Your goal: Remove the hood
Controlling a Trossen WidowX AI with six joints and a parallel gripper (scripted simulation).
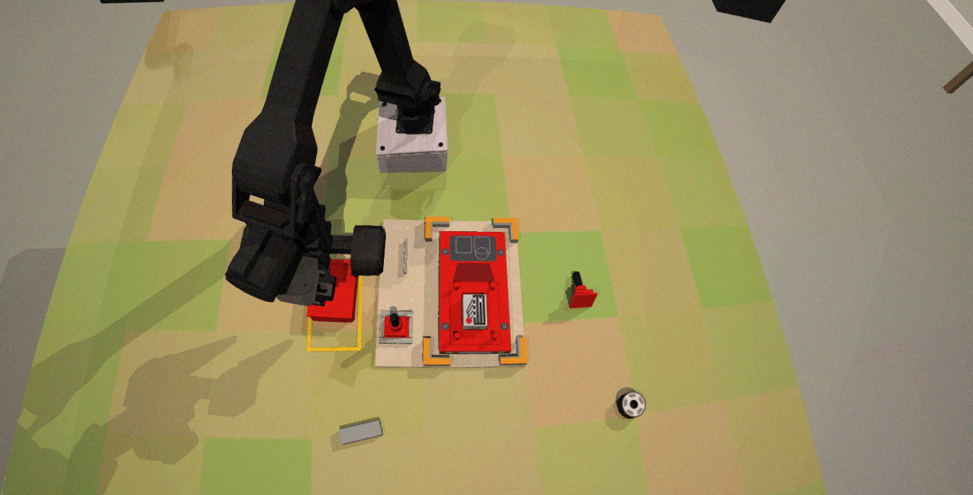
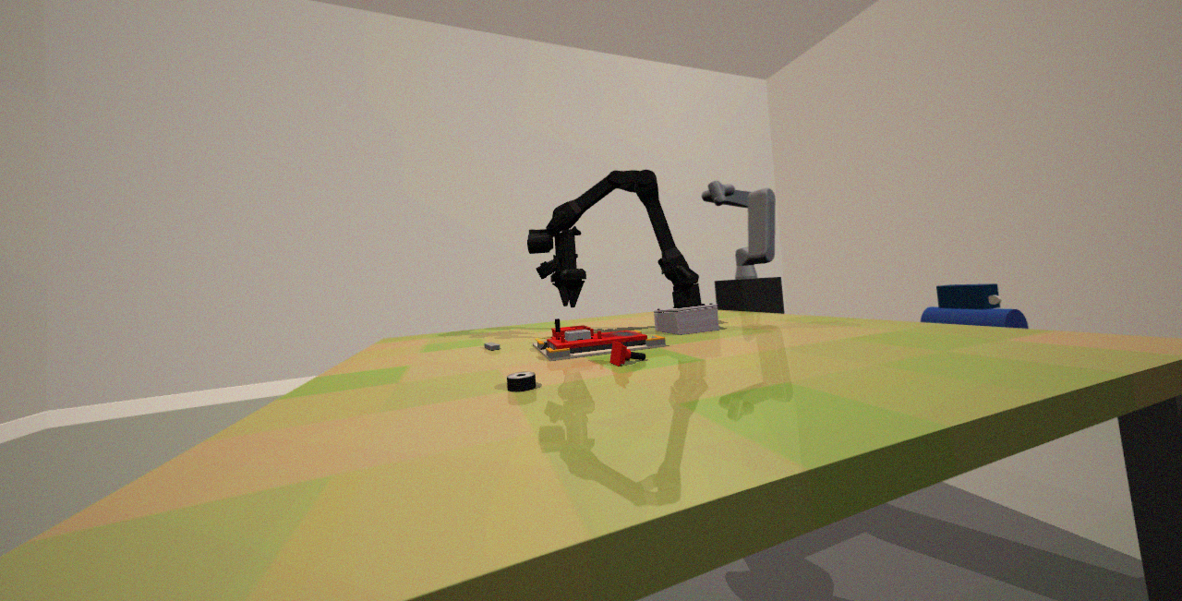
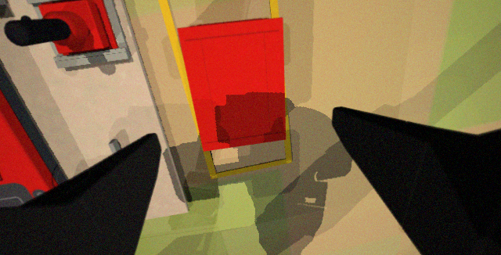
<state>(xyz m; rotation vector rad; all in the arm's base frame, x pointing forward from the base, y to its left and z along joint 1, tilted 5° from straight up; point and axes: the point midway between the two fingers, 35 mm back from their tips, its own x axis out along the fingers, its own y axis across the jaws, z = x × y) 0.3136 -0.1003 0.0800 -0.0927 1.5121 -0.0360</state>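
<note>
The red hood lies flat within the yellow outline of the marked area. In the wrist view its long sides run close to the outline's side lines. My gripper is open and empty, with its fingertips above the hood and apart from it. In the top view, the arm hides part of the hood and outline. The red toy car sits without its hood between orange corner brackets, its grey engine block exposed.
The pale board beside the area carries an upright red piece with a black post. Another red-and-black piece, a wheel and a grey block lie farther out.
</note>
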